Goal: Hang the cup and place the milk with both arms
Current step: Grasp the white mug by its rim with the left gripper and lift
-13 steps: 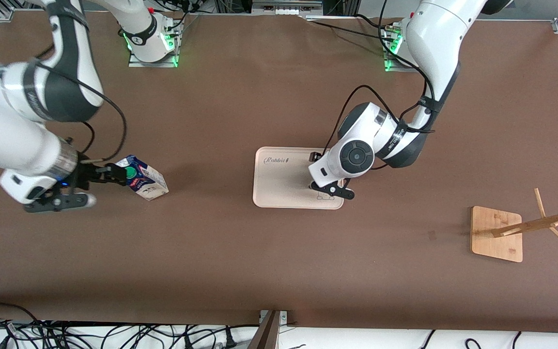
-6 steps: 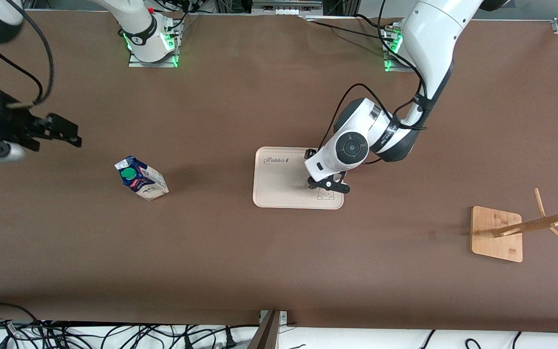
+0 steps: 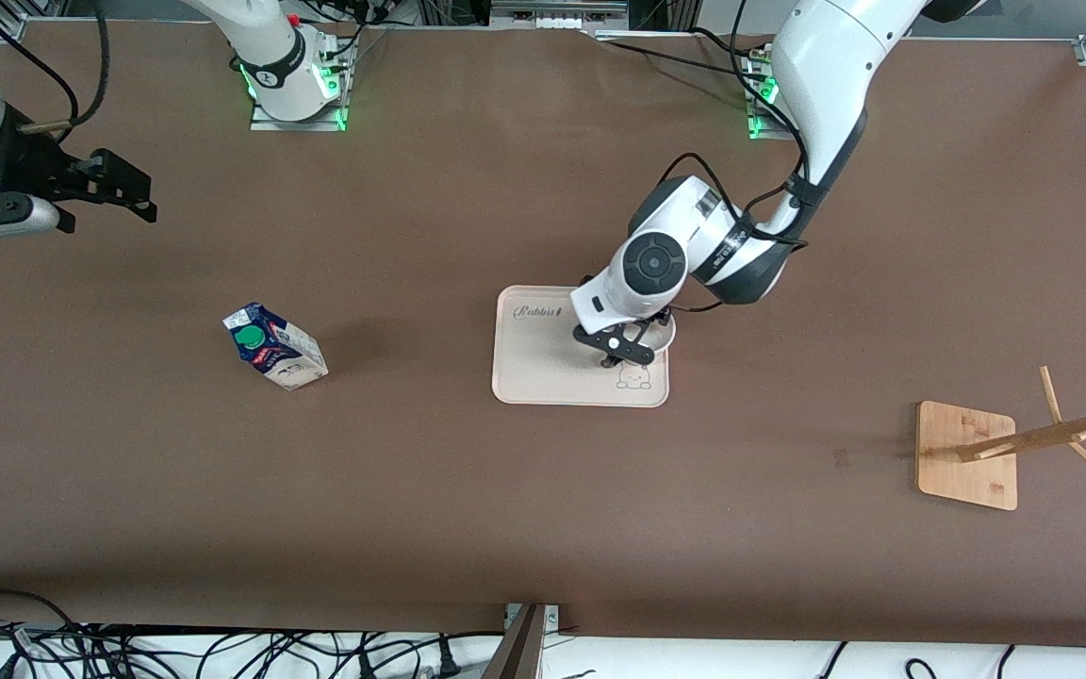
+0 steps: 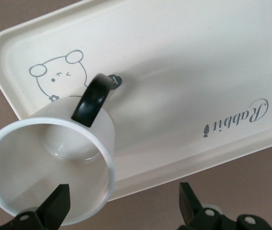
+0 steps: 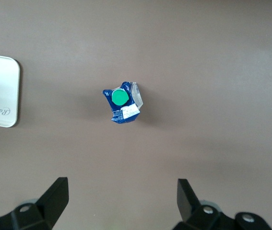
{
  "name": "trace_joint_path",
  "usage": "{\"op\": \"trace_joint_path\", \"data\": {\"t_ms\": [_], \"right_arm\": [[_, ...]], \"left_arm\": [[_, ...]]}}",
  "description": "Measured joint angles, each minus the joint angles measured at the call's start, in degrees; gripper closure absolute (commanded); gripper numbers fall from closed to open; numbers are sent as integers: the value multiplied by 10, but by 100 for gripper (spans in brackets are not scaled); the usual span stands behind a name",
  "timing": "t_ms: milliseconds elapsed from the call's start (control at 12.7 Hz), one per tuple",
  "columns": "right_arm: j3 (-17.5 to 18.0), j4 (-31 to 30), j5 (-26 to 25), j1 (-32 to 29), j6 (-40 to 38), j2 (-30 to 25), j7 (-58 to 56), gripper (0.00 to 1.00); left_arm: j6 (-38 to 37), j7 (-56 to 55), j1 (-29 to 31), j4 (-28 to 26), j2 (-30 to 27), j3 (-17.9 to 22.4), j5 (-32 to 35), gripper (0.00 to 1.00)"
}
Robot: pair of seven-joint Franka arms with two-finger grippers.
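Robotics lab, bolted arm bases [image 3: 296, 90], loose cables [image 3: 222, 651], brown table [image 3: 468, 509]

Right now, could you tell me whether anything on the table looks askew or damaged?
The milk carton's blue gable top looks crumpled; it stands on bare table toward the right arm's end, below the open right claw. The cup sits at the tray edge, under the open left claw. The wooden rack looks normal.

"Rabbit" in grey script on cream tray [image 4: 183, 57]; milk carton [image 3: 275, 346] print unreadable.
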Motion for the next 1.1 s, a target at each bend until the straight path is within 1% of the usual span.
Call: {"op": "trace_joint_path", "data": {"t_ms": [79, 157, 472, 551, 630, 787, 866, 1102], "right_arm": [[18, -12, -1, -17, 13, -1, 0, 0], [26, -22, -5, -25, 22, -3, 0, 0], [34, -30, -16, -28, 34, -6, 0, 0], [34, -30, -16, -28, 34, -5, 0, 0], [34, -31, -16, -28, 34, -5, 0, 0], [34, -33, -18, -30, 35, -3, 0, 0], [34, -34, -20, -31, 35, -2, 0, 0], [35, -29, -28, -31, 32, 6, -1, 0]], "left_arm": [[0, 4, 0, -3, 0, -2, 7, 0], [1, 16, 0, -6, 0, -2, 12, 0], [4, 66, 14, -9, 2, -1, 34, 0], [8, 70, 17, -10, 2, -1, 34, 32], [17, 70, 18, -14, 3, -1, 35, 51], [35, 70, 18, -22, 8, -1, 35, 96], [38, 70, 18, -24, 11, -1, 35, 100], [40, 70, 18, -24, 14, -1, 35, 100]]}}
